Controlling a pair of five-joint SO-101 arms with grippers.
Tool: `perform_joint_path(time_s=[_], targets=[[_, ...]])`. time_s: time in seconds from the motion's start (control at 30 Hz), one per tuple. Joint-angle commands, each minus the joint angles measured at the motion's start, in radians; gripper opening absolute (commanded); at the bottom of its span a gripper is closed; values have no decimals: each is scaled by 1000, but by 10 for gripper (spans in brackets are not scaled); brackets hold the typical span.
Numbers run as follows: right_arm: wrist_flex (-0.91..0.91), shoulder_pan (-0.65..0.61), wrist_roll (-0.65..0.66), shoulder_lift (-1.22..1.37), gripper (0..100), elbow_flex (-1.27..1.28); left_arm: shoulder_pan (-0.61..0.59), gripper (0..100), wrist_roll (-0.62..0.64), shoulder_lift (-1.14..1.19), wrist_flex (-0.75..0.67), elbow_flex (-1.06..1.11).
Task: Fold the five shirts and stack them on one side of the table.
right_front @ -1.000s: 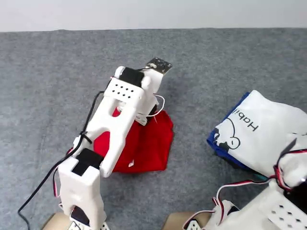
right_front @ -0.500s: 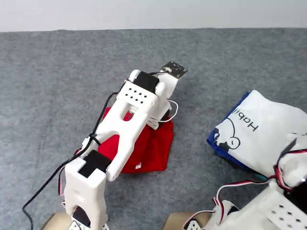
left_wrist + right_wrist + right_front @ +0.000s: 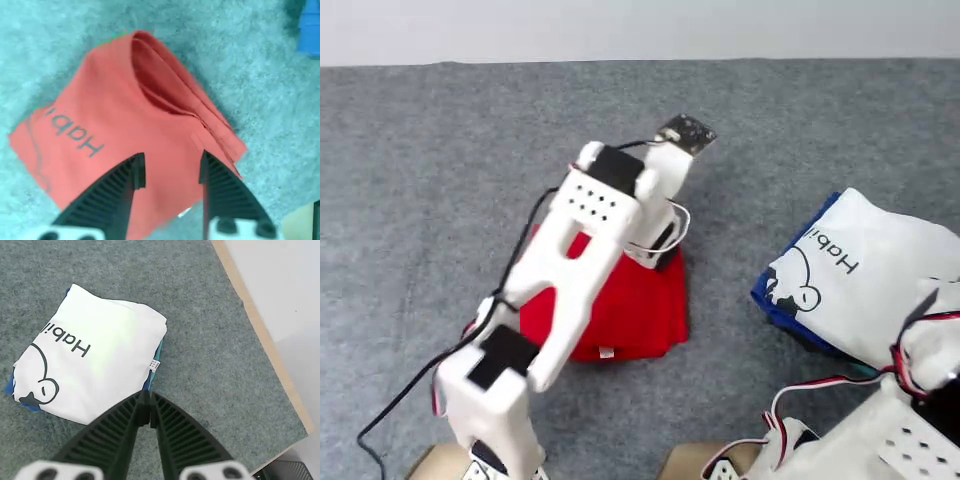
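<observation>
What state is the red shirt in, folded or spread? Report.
Folded: the red shirt lies as a compact rectangle, with layered edges showing along one side.

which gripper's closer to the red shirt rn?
Left. The left gripper is directly over the red shirt, open; the right gripper sits at the white shirt, far from the red one.

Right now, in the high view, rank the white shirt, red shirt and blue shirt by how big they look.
1. white shirt, largest.
2. red shirt, partly hidden by the left arm.
3. blue shirt, smallest: an edge peeking out under the white shirt.
</observation>
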Motion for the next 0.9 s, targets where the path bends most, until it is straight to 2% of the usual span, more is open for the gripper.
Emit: perform_joint_path(time_s=[0.0,0.27,0.4,0.63,0.87], targets=[[41,10,6,-13,9,-8,-54,174,-28,-155,31,85],[41,8,3,-13,9,-8,-322,15,-181,-371,31,372],[41,-31,2,-12,9,12,-425,6,-244,-419,28,532],[41,-120,0,-8,9,40,-430,6,-324,-423,-44,774],[39,-124,0,-4,9,41,-402,6,-356,-420,-167,981]])
